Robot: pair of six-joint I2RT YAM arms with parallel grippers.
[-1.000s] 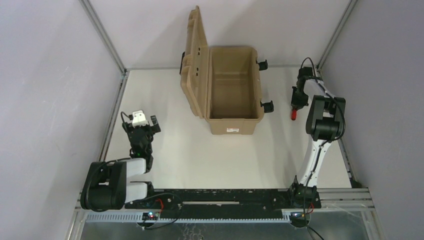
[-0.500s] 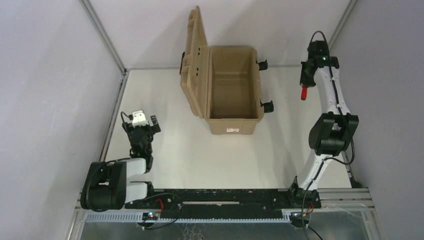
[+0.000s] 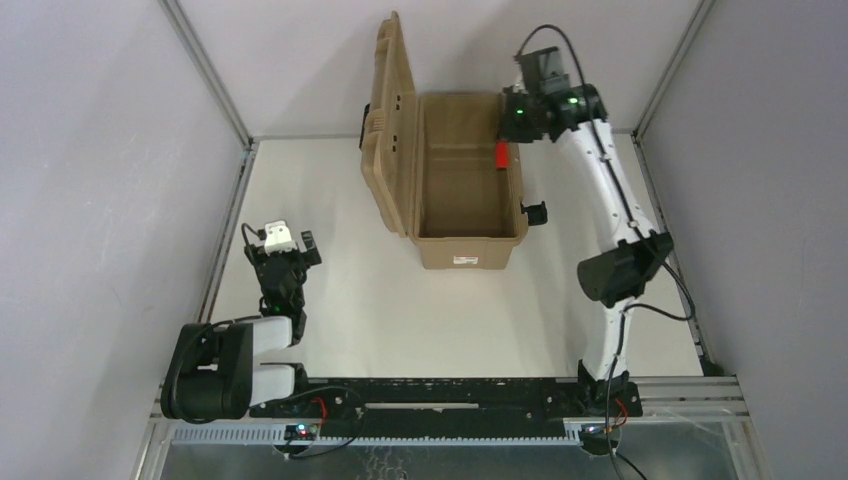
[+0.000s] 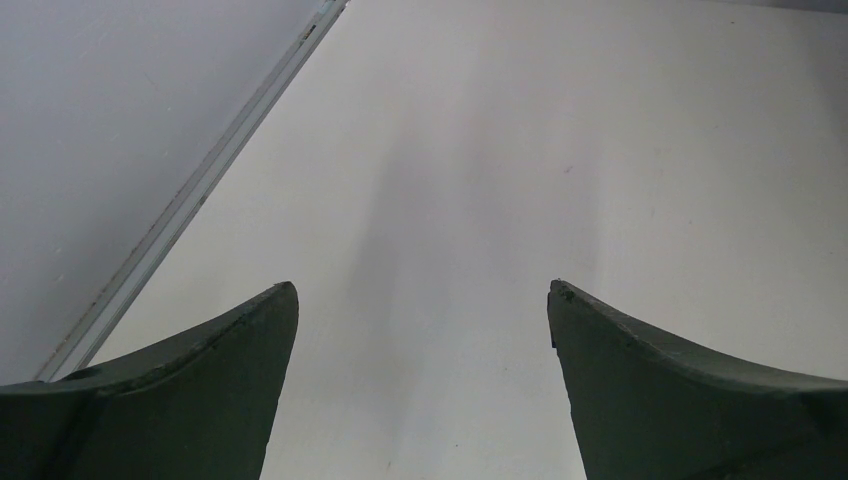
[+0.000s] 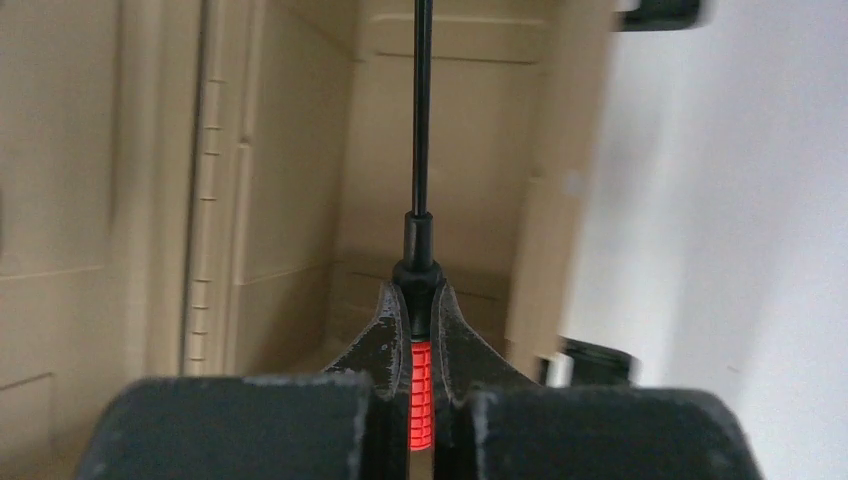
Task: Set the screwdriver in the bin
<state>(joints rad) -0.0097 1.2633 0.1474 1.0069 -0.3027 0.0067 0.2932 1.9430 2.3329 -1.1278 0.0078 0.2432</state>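
The tan bin (image 3: 468,250) stands open at the back of the table, its ribbed lid (image 3: 391,120) swung up on the left. My right gripper (image 3: 503,140) hangs over the bin's right wall near the back, shut on the screwdriver (image 3: 500,155). From the right wrist, the red handle (image 5: 421,395) is clamped between the fingers and the thin dark shaft (image 5: 423,110) points into the bin's hollow (image 5: 290,180). My left gripper (image 3: 290,243) rests low at the left of the table, open, with only bare table (image 4: 420,200) between its fingers.
Two black latches (image 3: 535,212) stick out from the bin's right side. A metal frame rail (image 3: 228,225) runs along the table's left edge, and grey walls close in the cell on both sides.
The right arm has lifted the screwdriver from the table's right side and swung it left and back to above the bin's right wall. The left arm has not moved.
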